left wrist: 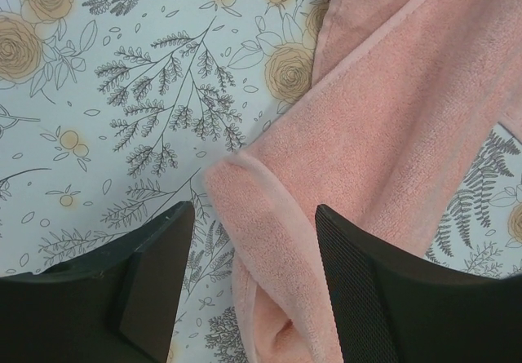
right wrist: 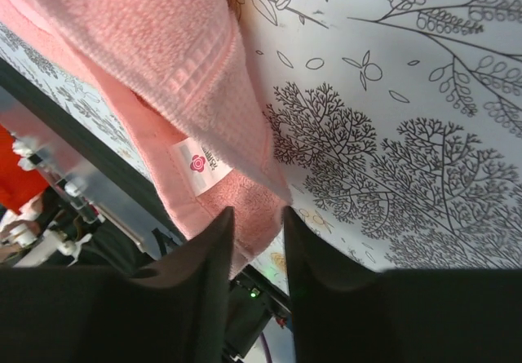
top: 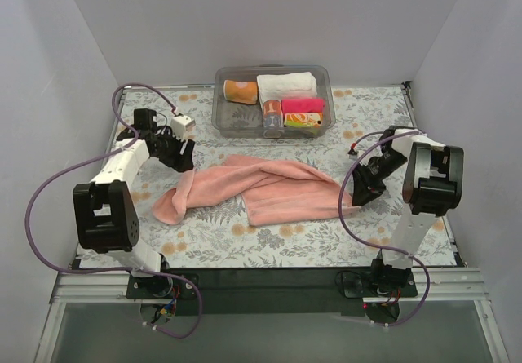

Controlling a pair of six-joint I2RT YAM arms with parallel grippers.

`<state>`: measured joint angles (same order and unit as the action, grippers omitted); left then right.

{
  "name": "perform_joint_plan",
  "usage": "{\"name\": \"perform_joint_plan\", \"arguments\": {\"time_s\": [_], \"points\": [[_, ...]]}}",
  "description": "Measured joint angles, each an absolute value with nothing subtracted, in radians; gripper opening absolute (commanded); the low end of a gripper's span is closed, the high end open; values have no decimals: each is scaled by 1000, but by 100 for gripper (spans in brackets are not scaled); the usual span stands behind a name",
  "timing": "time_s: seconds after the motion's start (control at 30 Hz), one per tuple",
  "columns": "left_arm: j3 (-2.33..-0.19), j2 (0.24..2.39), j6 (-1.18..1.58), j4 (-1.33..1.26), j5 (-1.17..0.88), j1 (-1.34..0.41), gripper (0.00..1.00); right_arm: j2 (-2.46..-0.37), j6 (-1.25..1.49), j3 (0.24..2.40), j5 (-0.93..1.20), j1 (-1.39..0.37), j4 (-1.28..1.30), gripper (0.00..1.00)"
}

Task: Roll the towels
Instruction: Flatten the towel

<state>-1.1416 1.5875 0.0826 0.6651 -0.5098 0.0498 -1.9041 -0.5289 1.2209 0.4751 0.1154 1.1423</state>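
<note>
The salmon-pink towel (top: 277, 188) lies crumpled and partly folded across the middle of the flowered table. My left gripper (top: 181, 157) is at its left part. In the left wrist view this gripper (left wrist: 253, 210) is open, its fingers wide apart either side of a raised fold of towel (left wrist: 391, 110). My right gripper (top: 359, 192) is at the towel's right end. Its fingers (right wrist: 257, 214) stand narrowly apart around the towel corner (right wrist: 147, 37), just below the white tag (right wrist: 198, 164), with some table showing in the gap. A small teal-red-white cloth (top: 272, 117) sits in the bin.
A clear plastic bin (top: 224, 118) stands at the back centre, holding an orange roll (top: 241, 91), a white rolled towel (top: 285, 84) and a hot-pink roll (top: 302, 104). The table's black front rail (top: 269, 277) runs between the arm bases.
</note>
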Motion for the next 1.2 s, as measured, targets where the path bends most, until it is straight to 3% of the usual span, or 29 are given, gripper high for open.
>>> {"name": "perform_joint_plan", "arguments": {"time_s": [0.13, 0.77, 1.2], "points": [[-1142, 1622, 86, 661, -497, 44, 57, -1947, -538, 1221, 482, 115, 1156, 1], [-1161, 1724, 177, 618, -299, -82, 49, -1963, -578, 1255, 506, 115, 1207, 1], [-1181, 1788, 241, 614, -240, -78, 11, -1963, -585, 1269, 513, 115, 1219, 1]]}}
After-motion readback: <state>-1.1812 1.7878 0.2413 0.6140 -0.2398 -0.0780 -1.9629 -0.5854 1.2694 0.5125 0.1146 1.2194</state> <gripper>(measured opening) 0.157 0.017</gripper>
